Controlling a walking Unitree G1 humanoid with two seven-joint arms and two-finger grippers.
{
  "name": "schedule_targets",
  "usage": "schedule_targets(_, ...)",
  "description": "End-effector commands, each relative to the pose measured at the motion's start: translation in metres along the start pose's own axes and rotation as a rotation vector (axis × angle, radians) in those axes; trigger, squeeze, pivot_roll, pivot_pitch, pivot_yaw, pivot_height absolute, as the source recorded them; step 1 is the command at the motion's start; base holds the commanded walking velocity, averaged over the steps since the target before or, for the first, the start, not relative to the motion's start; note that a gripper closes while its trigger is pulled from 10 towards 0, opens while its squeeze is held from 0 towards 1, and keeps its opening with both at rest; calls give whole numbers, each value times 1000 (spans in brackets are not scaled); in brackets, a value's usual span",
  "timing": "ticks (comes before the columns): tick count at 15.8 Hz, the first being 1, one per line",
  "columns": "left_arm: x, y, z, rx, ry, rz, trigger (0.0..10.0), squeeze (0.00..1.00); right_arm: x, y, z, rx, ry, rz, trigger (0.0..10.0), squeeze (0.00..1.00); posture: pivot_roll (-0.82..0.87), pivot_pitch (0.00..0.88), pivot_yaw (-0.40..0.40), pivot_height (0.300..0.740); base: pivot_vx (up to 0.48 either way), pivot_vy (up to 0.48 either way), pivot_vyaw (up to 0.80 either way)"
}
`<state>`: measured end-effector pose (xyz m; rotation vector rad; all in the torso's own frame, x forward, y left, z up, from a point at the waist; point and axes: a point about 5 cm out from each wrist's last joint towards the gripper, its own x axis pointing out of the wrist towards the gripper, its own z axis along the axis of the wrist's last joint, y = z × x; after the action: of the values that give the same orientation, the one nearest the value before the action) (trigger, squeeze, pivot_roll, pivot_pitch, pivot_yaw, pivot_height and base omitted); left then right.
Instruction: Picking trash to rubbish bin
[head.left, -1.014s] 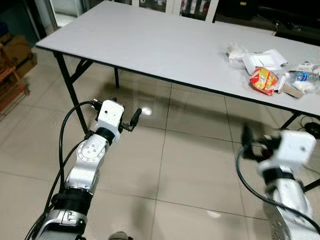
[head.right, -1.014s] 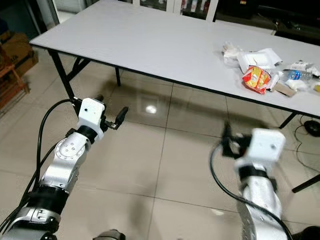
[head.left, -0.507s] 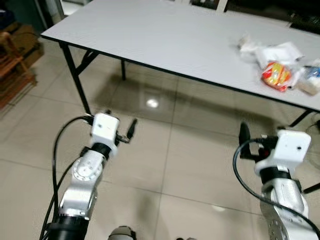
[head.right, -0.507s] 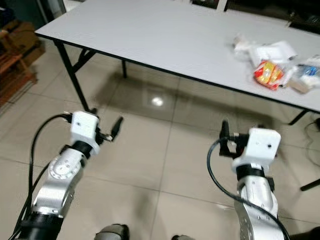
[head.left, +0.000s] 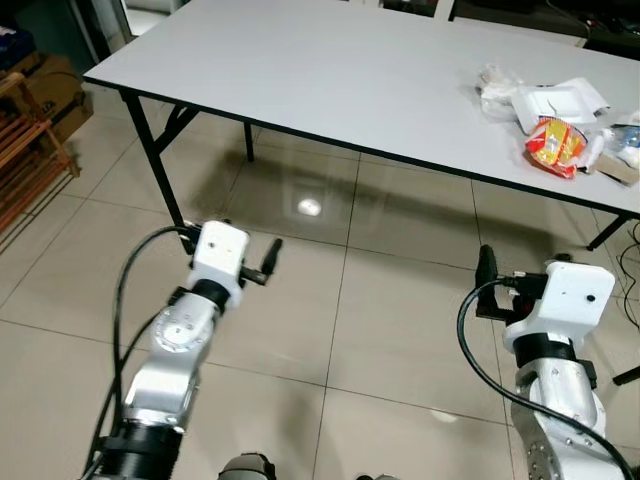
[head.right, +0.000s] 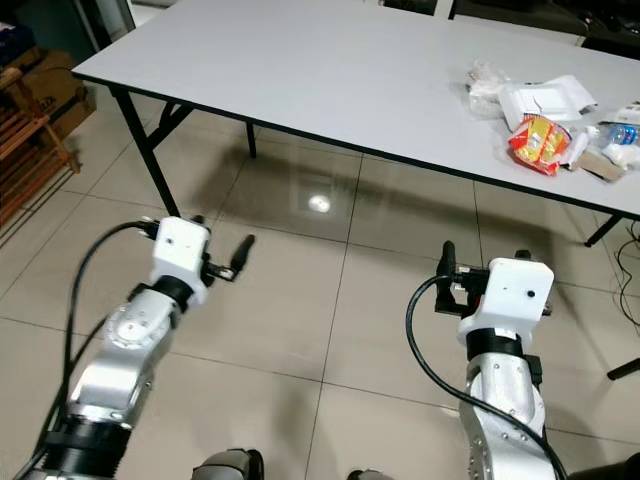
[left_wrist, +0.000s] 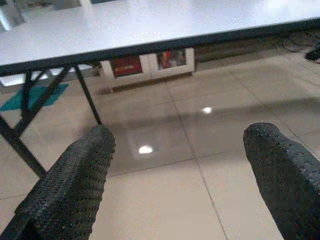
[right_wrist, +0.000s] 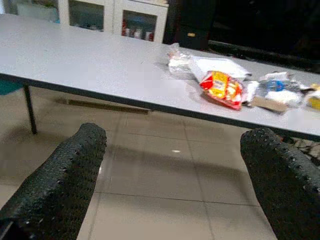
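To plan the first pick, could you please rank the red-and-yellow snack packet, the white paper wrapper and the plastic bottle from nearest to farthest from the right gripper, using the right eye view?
From the right gripper:
1. Red-and-yellow snack packet, nearest the table's front edge.
2. White paper wrapper, behind the packet.
3. Plastic bottle, far right by the frame edge; close to the wrapper's rank.

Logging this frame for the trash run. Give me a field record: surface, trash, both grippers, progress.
surface: grey folding table, tiled floor below
trash: pile at the table's right end, with a red-yellow snack packet and white wrappers
left gripper: open, over the floor, short of the table
right gripper: open, over the floor, short of the table
progress: nothing picked yet
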<state>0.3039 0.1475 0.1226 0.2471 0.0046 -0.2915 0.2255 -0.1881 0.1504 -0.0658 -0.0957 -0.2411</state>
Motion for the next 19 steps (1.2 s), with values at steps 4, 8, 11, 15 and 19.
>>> schedule_targets(4, 1, -3, 0, 9, 10, -38, 10000, 0, -3, -6, -1, 34, 4, -89, 10000, 0, 193, 93, -67, 740, 0, 0, 0)
schedule_targets(8, 9, -9, 3, 18, 0, -54, 10000, 0, -5, -6, -5, 28, 1, -102, 10000, 0, 181, 78, -36, 740, 0, 0, 0)
schedule_targets(11, 13, -13, 5, 26, -3, -93, 10000, 0, -5, -8, -4, 40, -11, -139, 10000, 0, 166, 74, -6, 740, 0, 0, 0)
schedule_targets(15, 15, -15, 4, 27, 6, -111, 10000, 0, -10, -3, -4, 32, -2, -128, 10000, 0, 141, 88, -7, 740, 0, 0, -200)
schedule_targets(19, 16, -15, 3, 19, 8, -103, 10000, 0, -13, -7, -4, 27, 6, -132, 10000, 0, 132, 95, -19, 740, 0, 0, -788)
